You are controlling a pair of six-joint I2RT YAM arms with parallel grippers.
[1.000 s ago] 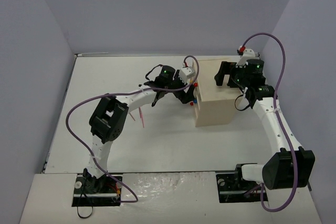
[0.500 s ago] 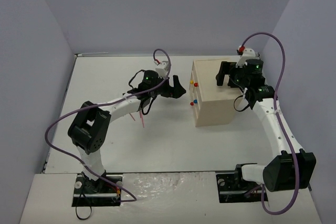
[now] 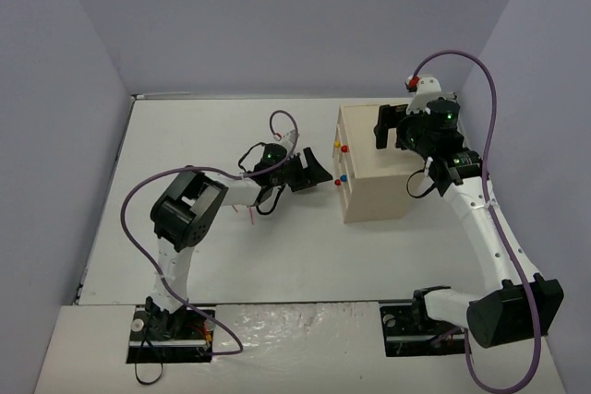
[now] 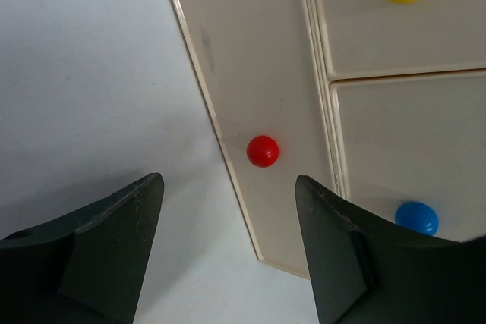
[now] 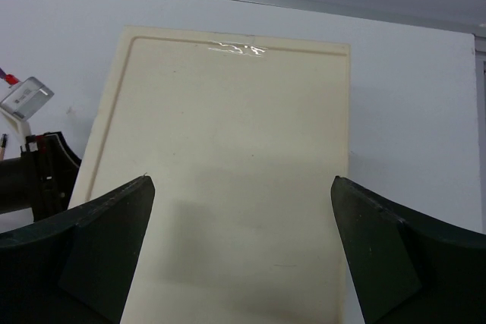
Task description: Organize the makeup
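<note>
Left gripper [image 4: 228, 252]: fingers are spread wide; nothing is held; the red knob [image 4: 263, 151] is seen between them, not touched.
Right gripper [image 5: 243, 263]: fingers are spread wide; nothing is held; it is positioned above the drawer box [image 5: 228, 172] top.
Makeup: two thin pink pencils are made out on the table [image 3: 277, 256], left of centre in the top view, under the left forearm.

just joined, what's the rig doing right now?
Left gripper, open, faces the red knob on the drawer box and is not touching it. Right gripper, open, hovers over the top of the box. Neither holds anything, and the drawers in view look shut.
</note>
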